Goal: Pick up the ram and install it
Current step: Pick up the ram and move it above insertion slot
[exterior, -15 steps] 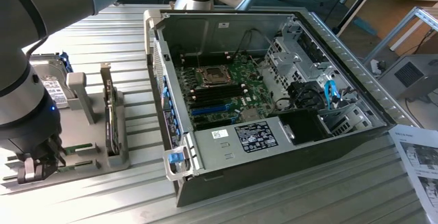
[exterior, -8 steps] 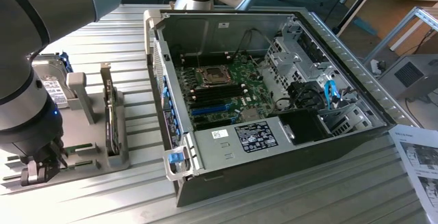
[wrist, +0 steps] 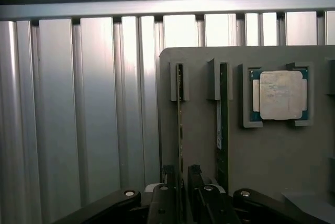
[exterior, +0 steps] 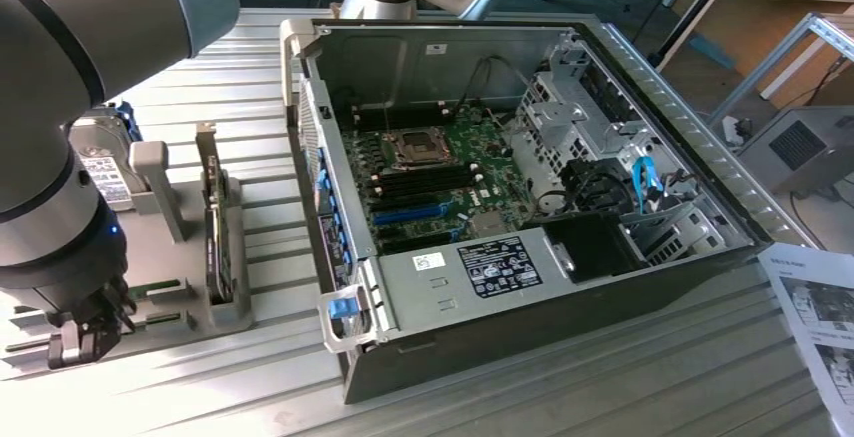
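The ram (wrist: 180,114) is a thin green stick standing on edge in a slot of the grey holder plate (wrist: 199,145). A second, similar stick (wrist: 223,114) stands in the neighbouring slot. My gripper (wrist: 180,177) is down over the near end of the first stick, with one black finger (wrist: 167,195) on each side and narrow gaps showing, so it is open. In the exterior view the gripper (exterior: 83,337) hangs low over the holder (exterior: 174,292) at the exterior view's left, beside the open computer case (exterior: 534,287). The motherboard's black memory slots (exterior: 430,182) lie inside the case.
A processor chip (wrist: 280,96) sits in its own recess of the holder plate. A larger card with a bracket (exterior: 214,227) and a drive (exterior: 100,172) stand in the holder. The ribbed metal table (exterior: 601,377) carries a paper sheet (exterior: 817,307) at the exterior view's right.
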Controlling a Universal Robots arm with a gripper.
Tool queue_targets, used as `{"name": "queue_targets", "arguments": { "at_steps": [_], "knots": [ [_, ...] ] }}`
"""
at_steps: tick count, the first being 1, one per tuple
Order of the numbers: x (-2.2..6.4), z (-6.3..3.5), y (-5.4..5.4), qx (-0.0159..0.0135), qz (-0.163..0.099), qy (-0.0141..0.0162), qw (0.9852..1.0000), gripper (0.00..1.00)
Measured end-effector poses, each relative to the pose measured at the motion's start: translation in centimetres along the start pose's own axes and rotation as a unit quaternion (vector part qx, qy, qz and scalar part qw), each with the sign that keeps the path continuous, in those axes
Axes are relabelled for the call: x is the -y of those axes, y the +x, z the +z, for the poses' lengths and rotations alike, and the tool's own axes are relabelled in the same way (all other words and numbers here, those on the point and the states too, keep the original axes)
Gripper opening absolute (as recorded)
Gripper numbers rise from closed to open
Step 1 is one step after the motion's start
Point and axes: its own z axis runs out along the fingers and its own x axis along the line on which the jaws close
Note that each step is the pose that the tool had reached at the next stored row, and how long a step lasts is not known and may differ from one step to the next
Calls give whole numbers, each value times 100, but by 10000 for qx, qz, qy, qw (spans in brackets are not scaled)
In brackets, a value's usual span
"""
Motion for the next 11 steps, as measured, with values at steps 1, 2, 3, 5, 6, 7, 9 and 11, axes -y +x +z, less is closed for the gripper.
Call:
{"name": "queue_targets", "arguments": {
  "at_steps": [1, 2, 3, 5, 6, 7, 9, 11],
  "knots": [
    [0, 9, 1, 0, 0, 0, 10000, 24],
    [0, 17, 1, 0, 0, 0, 10000, 24],
    [0, 29, 2, 0, 0, 0, 10000, 24],
    [0, 46, 4, 0, 0, 0, 10000, 24],
    [0, 59, 5, 1, 0, 1, 10000, 24],
    [1, 65, 5, 0, 0, 0, 10000, 24],
    [1, 76, 6, 0, 0, 0, 10000, 24],
    [1, 76, 6, 0, 0, -1, 10000, 24]
  ]
}}
